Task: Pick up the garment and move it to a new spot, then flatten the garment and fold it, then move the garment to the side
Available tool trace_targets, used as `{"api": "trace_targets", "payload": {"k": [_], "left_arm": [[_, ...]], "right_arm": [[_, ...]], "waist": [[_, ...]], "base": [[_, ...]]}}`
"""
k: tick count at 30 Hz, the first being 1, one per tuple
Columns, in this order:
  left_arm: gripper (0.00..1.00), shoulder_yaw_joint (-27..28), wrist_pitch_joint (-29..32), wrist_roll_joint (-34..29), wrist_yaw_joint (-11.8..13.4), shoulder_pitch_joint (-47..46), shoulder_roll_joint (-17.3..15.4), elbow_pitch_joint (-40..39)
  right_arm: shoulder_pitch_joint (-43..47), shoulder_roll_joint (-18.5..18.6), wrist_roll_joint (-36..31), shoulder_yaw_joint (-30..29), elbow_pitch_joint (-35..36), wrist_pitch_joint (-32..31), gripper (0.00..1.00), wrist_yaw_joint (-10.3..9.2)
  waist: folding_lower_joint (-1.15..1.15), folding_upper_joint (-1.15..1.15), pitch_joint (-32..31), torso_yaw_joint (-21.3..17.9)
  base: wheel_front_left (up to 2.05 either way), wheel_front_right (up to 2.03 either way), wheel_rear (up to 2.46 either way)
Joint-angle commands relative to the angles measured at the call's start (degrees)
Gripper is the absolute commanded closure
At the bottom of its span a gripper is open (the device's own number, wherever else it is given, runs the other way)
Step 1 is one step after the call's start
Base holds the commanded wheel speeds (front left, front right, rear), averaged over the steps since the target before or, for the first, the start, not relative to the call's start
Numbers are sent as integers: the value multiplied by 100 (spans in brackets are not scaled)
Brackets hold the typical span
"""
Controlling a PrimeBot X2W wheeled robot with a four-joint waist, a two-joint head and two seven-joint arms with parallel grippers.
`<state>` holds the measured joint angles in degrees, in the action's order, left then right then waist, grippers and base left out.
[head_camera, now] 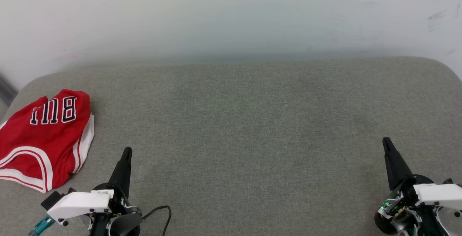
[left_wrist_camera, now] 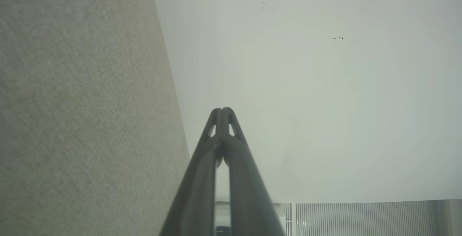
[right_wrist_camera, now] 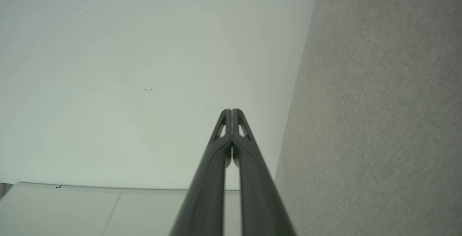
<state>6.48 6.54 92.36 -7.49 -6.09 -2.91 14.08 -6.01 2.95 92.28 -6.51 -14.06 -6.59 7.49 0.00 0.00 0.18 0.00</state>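
The garment [head_camera: 43,138], a red jersey with white striped trim and black white-edged lettering, lies folded near the left edge of the grey fabric surface [head_camera: 238,127]. My left gripper [head_camera: 127,152] stands at the lower left, just right of the garment and apart from it, shut with nothing in it. At the lower right, far from the garment, my right gripper [head_camera: 386,142] is shut and empty too. In the left wrist view the left gripper [left_wrist_camera: 223,110] has its tips pressed together, and in the right wrist view so does the right gripper [right_wrist_camera: 231,111].
A pale wall [head_camera: 231,16] rises behind the grey surface. The surface's rounded corners show at the far left and far right. A black cable [head_camera: 162,212] loops by my left wrist. The grey fabric [left_wrist_camera: 83,102] runs along each wrist view's side.
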Motion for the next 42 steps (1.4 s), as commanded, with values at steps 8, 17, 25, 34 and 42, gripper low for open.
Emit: {"api": "trace_targets", "payload": {"k": [8, 17, 25, 34, 42], "left_arm": [[100, 8, -4, -18, -14, -53, 5, -3], [100, 8, -3, -18, -14, -53, 5, -3], [0, 0, 1, 0, 0, 0, 0, 0], [0, -39, -167, -85, 1, 183, 20, 9], [0, 91, -391, -672, 50, 188, 17, -95]], "right_arm": [[-72, -24, -3, 5, 0, 14, 100, 0], [-72, -24, -3, 5, 0, 15, 100, 0], [0, 0, 0, 0, 0, 0, 0, 0], [173, -2, -155, 56, -100, 166, 0, -1], [218, -2, -884, 13, 51, 390, 0, 0]], "waist": [[0, 0, 0, 0], [0, 0, 0, 0], [0, 0, 0, 0], [0, 0, 5, -4], [0, 0, 12, -3]], "base": [[0, 0, 0], [0, 0, 0], [0, 0, 0], [0, 0, 0], [0, 0, 0]]}}
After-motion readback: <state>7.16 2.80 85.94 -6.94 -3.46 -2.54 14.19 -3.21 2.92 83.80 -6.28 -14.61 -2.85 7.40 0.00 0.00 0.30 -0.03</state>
